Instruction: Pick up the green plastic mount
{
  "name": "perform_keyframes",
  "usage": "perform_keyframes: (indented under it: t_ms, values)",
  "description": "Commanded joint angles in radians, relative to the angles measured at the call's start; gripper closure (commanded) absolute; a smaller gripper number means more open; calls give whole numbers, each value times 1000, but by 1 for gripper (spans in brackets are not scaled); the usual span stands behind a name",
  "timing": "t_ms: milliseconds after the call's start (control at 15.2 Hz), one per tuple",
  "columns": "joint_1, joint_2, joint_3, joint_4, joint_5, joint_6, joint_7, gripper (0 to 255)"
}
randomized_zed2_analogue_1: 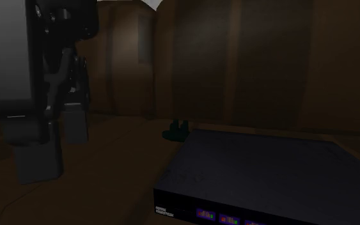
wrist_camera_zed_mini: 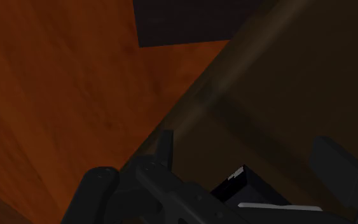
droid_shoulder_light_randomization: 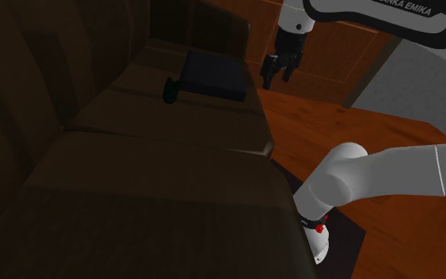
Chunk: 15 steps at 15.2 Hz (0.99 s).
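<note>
Looked like the reach step: all-black gripper (droid_shoulder_light_randomization: 277, 77) hovered, fingers apart, right of a flat black box (droid_shoulder_light_randomization: 213, 75). The small dark-green blocky mount (droid_shoulder_light_randomization: 169, 89) sat just left of it. Next up, I'd guess: cross over, drop down.

dark green mount (droid_shoulder_light_randomization: 169, 89) on brown cushion (droid_shoulder_light_randomization: 154, 120), beside black box (droid_shoulder_light_randomization: 213, 75)

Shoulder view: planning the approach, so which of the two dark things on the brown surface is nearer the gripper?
The flat dark box; the small green mount sits at its far side, away from the gripper.
</note>
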Motion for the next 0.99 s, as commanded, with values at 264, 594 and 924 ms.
perform_keyframes:
  t_ms: [264,594,924]
  values:
    - [24,96,23,22,53,96,30,0]
    - [52,225,54,74,110,207,60,0]
    - [78,362,84,151,157,303,83,0]
